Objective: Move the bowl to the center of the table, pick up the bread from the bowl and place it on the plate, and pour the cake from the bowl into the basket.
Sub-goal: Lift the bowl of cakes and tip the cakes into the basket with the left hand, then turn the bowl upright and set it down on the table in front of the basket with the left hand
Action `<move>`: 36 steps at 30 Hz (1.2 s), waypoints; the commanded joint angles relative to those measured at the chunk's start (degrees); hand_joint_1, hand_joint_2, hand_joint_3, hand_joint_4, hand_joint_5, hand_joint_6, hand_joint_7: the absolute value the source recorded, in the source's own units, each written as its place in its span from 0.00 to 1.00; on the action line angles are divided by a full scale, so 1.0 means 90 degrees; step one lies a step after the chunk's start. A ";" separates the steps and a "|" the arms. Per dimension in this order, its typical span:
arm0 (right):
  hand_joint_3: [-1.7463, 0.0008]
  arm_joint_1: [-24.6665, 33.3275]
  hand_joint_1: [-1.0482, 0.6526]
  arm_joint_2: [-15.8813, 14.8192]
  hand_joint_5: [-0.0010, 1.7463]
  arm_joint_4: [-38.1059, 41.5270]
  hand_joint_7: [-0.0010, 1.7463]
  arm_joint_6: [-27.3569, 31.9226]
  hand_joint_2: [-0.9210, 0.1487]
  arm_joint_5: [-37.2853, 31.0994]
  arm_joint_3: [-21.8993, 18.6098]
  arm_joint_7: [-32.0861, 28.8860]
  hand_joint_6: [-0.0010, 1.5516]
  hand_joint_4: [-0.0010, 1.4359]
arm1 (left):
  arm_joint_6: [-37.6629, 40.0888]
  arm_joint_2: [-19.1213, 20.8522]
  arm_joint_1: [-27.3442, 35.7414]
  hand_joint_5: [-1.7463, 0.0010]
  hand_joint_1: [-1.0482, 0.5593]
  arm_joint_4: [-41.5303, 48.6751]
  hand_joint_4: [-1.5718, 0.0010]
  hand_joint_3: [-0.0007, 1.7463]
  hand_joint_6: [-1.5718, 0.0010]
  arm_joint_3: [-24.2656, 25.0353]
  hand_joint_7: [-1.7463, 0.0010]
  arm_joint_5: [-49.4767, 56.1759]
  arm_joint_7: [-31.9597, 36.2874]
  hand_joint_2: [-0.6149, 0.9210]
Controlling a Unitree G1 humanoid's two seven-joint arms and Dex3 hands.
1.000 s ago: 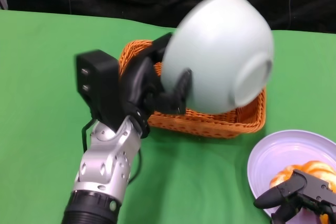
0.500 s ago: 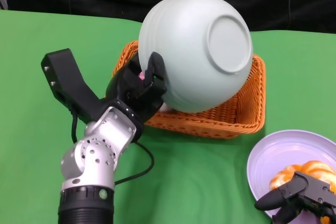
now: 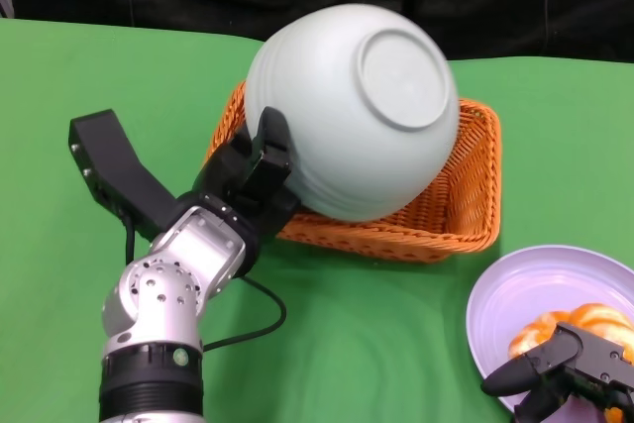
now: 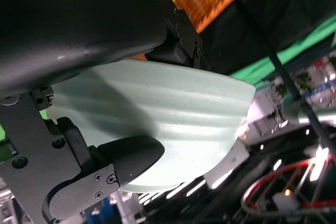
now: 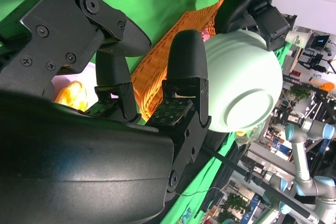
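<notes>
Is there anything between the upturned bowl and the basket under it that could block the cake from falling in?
Nothing visible does. The left hand holds the bowl tipped over, directly above the open basket.

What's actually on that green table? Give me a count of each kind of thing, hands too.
Bowls: 1, the pale green bowl, upturned over the basket
Baskets: 1, the orange wicker basket
Plates: 1, the lilac plate
Breads: 1, the bread on the plate
Robot hands: 2, left hand gripping the bowl, right hand
Total: more than 6, counting what lies in the basket
</notes>
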 commanded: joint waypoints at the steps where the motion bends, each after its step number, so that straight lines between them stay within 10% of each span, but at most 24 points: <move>1: 0.26 0.0003 0.62 -0.0066 0.80 -0.0063 0.62 -0.0253 0.56 -0.0092 0.0053 0.0020 0.51 0.52 | -0.0329 0.0261 -0.0041 0.00 0.46 -0.0334 0.28 0.99 0.42 -0.0402 0.00 0.0373 -0.0673 0.57; 14: 0.26 -0.0016 0.62 -0.0051 0.80 -0.0034 0.62 -0.0412 0.55 0.0111 -0.0103 -0.0039 0.51 0.52 | -0.1506 0.1238 0.0933 0.00 0.55 -0.1606 0.28 0.98 0.38 -0.1602 0.06 0.1916 -0.2207 0.57; 24: 0.39 -0.0127 0.60 0.0251 0.79 -0.0075 0.62 -0.0679 0.42 0.0243 -0.0261 -0.0341 0.31 0.42 | -0.5095 0.2399 0.2048 0.00 0.59 -0.2085 0.31 0.94 0.39 -0.2335 0.06 0.3618 -0.3788 0.58; 36: 0.40 -0.0194 0.63 0.0272 0.80 -0.0163 0.65 -0.0578 0.41 0.0306 -0.0321 -0.0297 0.30 0.41 | -0.9928 0.3408 0.1923 0.00 0.55 -0.0468 0.32 1.00 0.45 -0.2580 0.00 0.5562 -0.3541 0.48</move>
